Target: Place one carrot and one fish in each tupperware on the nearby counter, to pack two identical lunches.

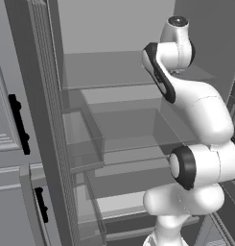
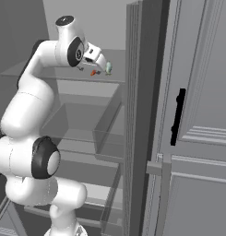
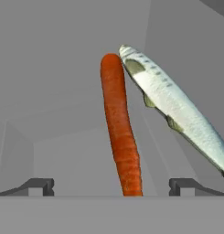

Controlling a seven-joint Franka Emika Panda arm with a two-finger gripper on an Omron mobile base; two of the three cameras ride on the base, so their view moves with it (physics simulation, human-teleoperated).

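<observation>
An orange carrot lies lengthwise straight ahead of the hand, its near end between my fingertips. A pale silvery fish lies beside it on the right, its head touching the carrot's far tip. In the right base view the carrot and the fish rest on a high shelf inside an open grey fridge. My gripper hovers just at them, open and holding nothing. The tupperware and the counter are out of view.
The fridge's open door edge stands close on the right, with grey panels and a black handle beyond. Glass shelves and clear bins stack below the arm. Another black handle is at left.
</observation>
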